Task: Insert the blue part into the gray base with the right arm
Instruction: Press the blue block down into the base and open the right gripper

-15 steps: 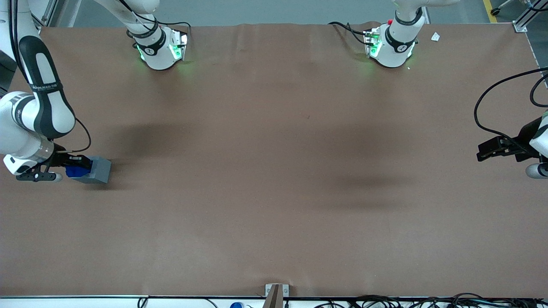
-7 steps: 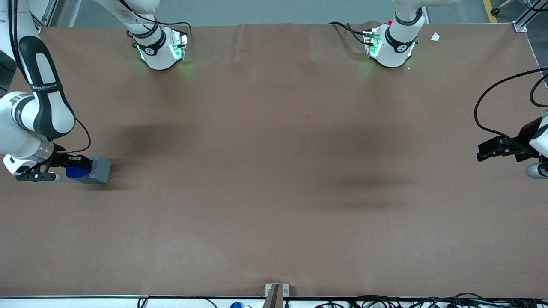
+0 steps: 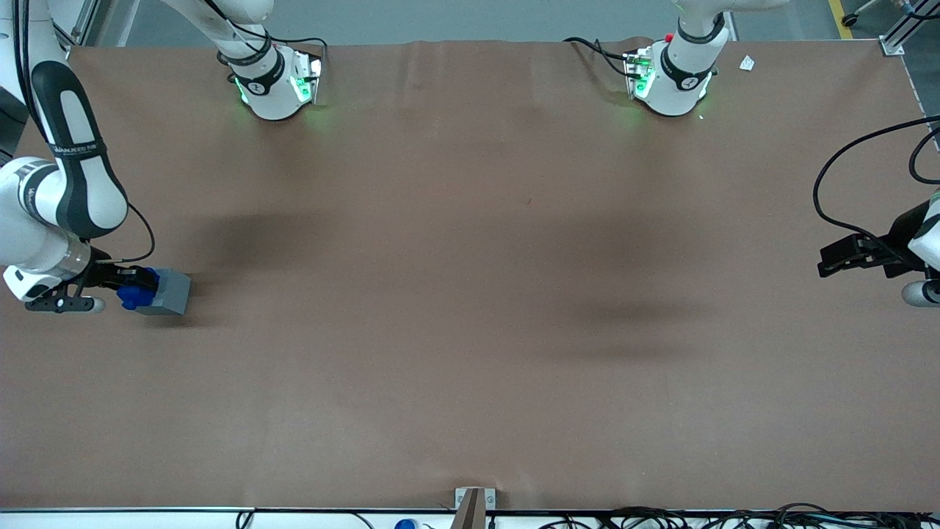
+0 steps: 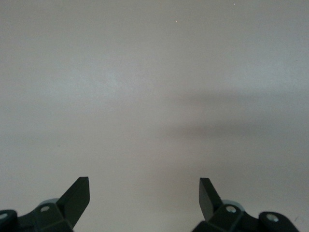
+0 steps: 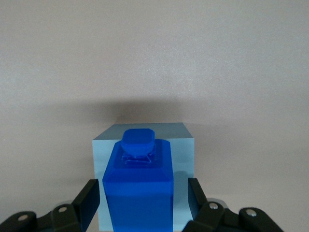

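Observation:
The gray base (image 3: 167, 292) stands on the brown table at the working arm's end. The blue part (image 3: 134, 297) sits in the base's top face and sticks out of it toward my hand. In the right wrist view the blue part (image 5: 139, 186), with its small raised step, covers the middle of the gray base (image 5: 183, 159). My right gripper (image 5: 142, 186) straddles the blue part, open, with a narrow gap between each finger and the part. In the front view the gripper (image 3: 138, 283) is right over the two parts.
The brown table (image 3: 470, 294) stretches out from the base toward the parked arm's end. Two arm pedestals (image 3: 275, 84) (image 3: 672, 77) with green lights stand along the table's farther edge. Cables lie along the near edge.
The blue part has shifted slightly toward the gray base and shows more. My hand has stayed about where it was.

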Controlling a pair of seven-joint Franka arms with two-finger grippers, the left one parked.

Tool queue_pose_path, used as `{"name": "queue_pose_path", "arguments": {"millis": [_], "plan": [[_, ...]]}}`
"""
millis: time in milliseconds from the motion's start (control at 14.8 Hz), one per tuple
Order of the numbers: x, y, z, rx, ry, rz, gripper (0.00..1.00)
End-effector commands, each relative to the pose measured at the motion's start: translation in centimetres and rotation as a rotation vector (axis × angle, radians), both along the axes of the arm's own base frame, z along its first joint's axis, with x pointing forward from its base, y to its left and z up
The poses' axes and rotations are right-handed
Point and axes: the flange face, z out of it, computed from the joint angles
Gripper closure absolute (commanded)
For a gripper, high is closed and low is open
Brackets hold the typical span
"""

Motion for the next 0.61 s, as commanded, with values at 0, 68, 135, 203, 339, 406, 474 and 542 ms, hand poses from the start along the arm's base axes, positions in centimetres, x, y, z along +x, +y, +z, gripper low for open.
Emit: {"name": "queue_pose_path", "arguments": {"millis": [0, 68, 135, 203, 339, 406, 474, 542], "plan": [[-0.3, 0.1, 0.7, 0.006, -0.005, 0.001, 0.18], [-0.3, 0.1, 0.7, 0.006, -0.005, 0.001, 0.18], [-0.3, 0.1, 0.8, 0.005, -0.006, 0.001, 0.18], [-0.2, 0.2, 1.1, 0.004, -0.009, 0.001, 0.17], [-0.3, 0.9, 3.5, 0.008, -0.007, 0.007, 0.0], [-0.5, 1.4, 5.4, 0.009, -0.012, 0.016, 0.0], [-0.7, 2.1, 7.5, 0.011, -0.013, 0.022, 0.0], [-1.0, 3.6, 9.8, 0.02, -0.009, 0.039, 0.0]]}}
